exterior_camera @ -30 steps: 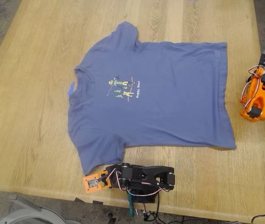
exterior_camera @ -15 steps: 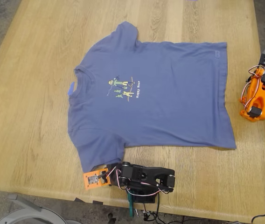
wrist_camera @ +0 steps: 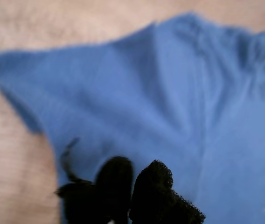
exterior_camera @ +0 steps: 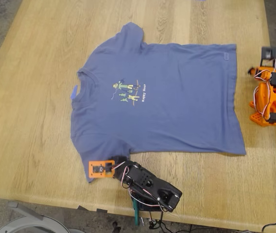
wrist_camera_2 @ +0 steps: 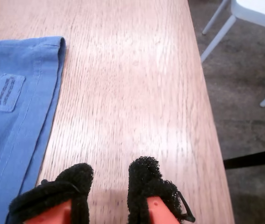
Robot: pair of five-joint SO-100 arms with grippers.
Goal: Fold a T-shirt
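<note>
Reaching over the T-shirt (exterior_camera: 162,97), spread flat and unfolded on the tabletop (exterior_camera: 31,121), my first claw (wrist_camera: 133,179) hovers above a sleeve with padded fingers nearly together, holding nothing. It should descend on the sleeve and pinch both layers together. My second claw (wrist_camera_2: 110,179) waits narrowly parted beside the bottom hem. White chest lettering (exterior_camera: 144,91) reads "Happy Hour".

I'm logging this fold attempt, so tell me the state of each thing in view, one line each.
T-shirt: spread flat, print up, unfolded, on the table.
My first claw: over the sleeve nearest the exterior view's bottom edge, tips nearly together, nothing visibly gripped.
My second claw: slightly open, empty, over bare wood beside the shirt's hem.
Small hem label: lying flat.
</note>
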